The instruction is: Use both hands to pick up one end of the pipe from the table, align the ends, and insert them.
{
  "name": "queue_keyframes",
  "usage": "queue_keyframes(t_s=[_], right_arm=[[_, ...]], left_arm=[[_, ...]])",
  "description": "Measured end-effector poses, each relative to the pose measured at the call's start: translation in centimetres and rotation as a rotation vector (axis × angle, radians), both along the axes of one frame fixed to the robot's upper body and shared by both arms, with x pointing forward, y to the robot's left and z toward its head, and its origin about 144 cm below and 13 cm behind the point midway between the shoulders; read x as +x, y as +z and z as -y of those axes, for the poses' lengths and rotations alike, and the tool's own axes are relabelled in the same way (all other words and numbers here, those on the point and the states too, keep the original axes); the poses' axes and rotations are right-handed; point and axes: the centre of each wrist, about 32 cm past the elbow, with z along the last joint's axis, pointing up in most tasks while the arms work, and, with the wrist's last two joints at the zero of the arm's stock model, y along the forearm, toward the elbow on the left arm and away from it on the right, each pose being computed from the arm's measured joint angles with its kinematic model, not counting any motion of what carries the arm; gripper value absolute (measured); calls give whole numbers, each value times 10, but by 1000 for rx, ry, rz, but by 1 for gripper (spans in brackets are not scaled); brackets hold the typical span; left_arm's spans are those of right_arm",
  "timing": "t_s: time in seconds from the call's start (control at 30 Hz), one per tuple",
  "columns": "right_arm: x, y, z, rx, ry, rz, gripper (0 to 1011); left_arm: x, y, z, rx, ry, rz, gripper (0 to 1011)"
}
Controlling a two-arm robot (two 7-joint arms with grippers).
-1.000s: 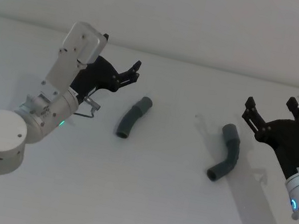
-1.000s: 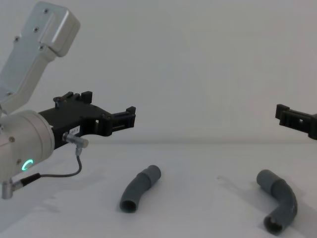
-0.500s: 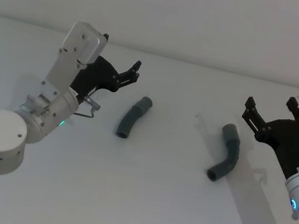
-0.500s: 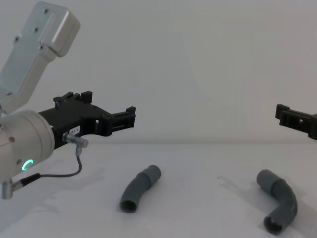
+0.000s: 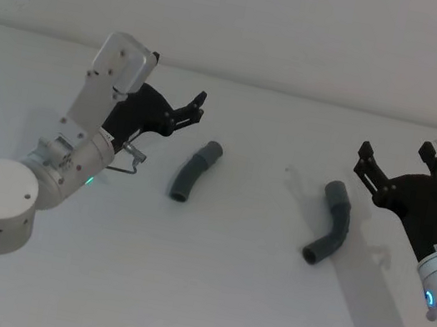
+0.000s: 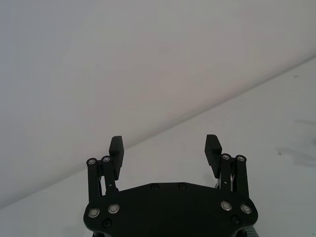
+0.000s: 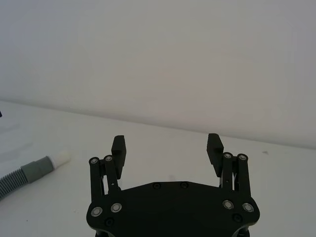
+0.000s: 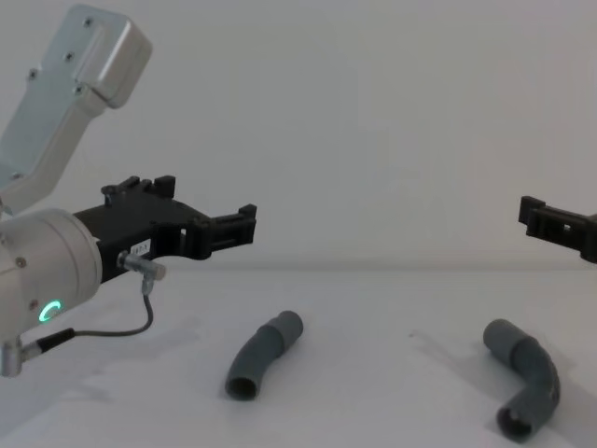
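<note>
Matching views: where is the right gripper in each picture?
Head view: right gripper at right, fingers open, beside the elbow pipe.
Chest view: at the right edge, above the table.
Right wrist view: bottom centre, fingers open.
Shared landmark: the table's far edge against the wall.

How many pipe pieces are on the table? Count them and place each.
2. The gently curved pipe piece lies on the table toward the left, near the open left gripper; the elbow piece lies toward the right, near the open right gripper. Neither is held.
</note>
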Motion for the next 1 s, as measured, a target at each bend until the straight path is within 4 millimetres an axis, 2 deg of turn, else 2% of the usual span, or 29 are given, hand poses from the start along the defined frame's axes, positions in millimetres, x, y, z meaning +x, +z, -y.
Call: queue_keyframes(t_s=[0.4, 1.0], right_arm=[[0, 0, 0, 0, 0, 0, 996], [0, 0, 0, 0, 0, 0, 996]], left_arm=[[-2, 8, -5, 20, -40, -114, 1003], [1, 36, -9, 150, -149, -306, 1003]])
